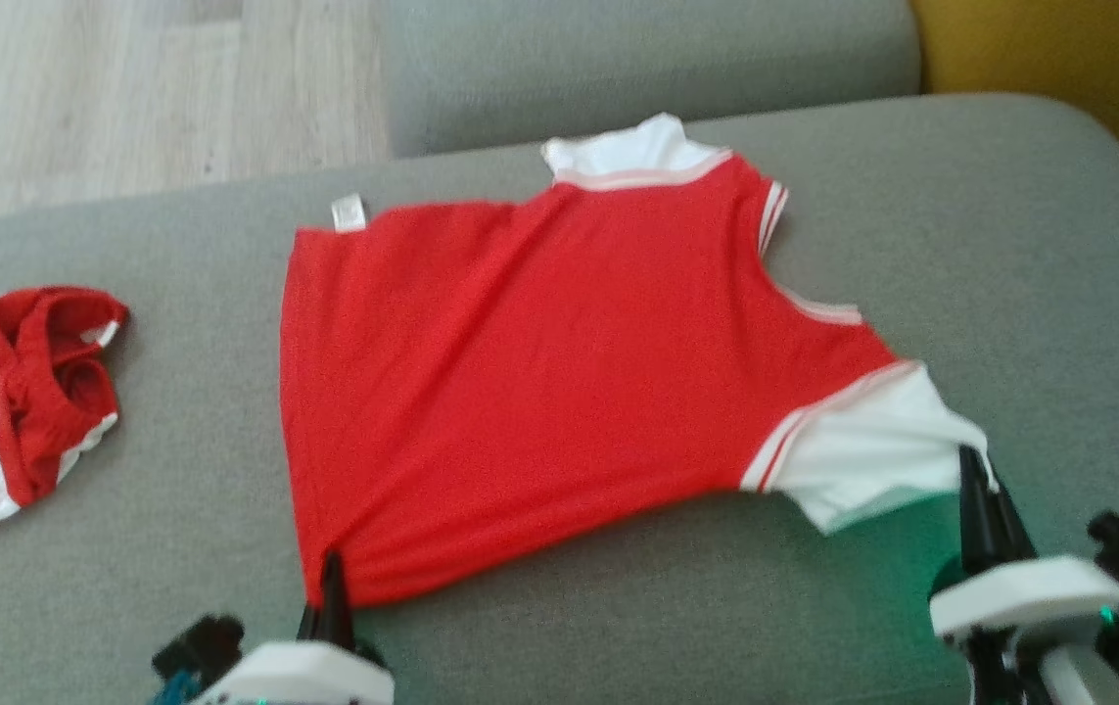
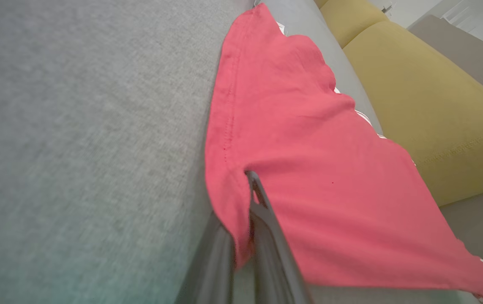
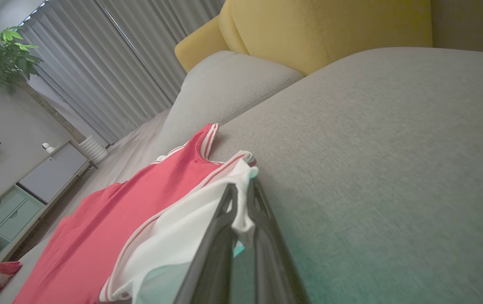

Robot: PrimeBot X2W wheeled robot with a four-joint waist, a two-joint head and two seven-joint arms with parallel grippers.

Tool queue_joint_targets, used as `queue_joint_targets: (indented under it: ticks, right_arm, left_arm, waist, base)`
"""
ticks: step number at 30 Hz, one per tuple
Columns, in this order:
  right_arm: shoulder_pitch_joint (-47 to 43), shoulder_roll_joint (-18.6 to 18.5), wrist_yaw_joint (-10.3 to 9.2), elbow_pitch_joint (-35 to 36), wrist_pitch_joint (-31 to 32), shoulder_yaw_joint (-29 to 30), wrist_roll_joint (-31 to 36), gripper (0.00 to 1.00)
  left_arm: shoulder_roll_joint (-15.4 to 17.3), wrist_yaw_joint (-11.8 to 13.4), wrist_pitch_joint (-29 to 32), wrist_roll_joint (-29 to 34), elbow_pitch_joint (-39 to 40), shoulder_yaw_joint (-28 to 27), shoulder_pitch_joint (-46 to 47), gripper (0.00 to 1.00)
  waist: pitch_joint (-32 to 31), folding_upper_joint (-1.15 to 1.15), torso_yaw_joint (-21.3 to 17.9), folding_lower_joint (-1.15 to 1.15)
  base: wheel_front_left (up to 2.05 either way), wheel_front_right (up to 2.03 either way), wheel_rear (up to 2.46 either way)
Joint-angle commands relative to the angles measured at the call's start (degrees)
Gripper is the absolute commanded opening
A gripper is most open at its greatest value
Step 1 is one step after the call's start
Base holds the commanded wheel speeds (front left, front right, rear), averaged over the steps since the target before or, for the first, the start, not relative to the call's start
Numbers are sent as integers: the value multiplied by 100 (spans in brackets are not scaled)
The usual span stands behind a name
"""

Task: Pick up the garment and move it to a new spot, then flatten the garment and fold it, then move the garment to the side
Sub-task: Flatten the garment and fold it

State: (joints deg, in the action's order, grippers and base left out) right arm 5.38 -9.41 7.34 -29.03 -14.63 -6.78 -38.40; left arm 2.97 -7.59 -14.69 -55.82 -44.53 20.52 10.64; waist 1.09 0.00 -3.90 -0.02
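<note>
A red garment with white sleeves lies spread across a grey sofa cushion, its neck toward the robot's right and its hem toward the left. The left pincer, fingers pressed together, pinches the near corner of the hem; in the left wrist view the red cloth bunches around the dark tips. The right pincer is clamped in the same way on the edge of the near sleeve, whose white cloth is drawn out toward it. A small white label sticks out at the far hem corner. A second red-and-white piece of clothing sits crumpled at the left of the cushion, well apart from the first. A yellow backrest rises behind the seat, and pale wood floor lies beyond.
</note>
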Motion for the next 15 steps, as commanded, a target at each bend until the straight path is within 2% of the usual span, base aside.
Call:
queue_joint_targets:
  ticks: [1,9,15]
  right_arm:
    - [38,-49,14,229,-37,-57,-42,0]
    - [-581,82,14,624,-37,444,-345,0]
    - [-266,188,14,909,75,289,-382,0]
  left_arm:
    - [71,11,-30,20,144,-279,10,0]
    - [62,10,-30,216,687,-360,-566,0]
    - [61,10,-30,78,1253,-47,-266,0]
  waist:
    - [-132,0,-40,2]
    - [-227,0,37,2]
    - [-45,0,126,2]
  base:
    - [0,0,0]
    - [0,0,0]
    - [0,0,0]
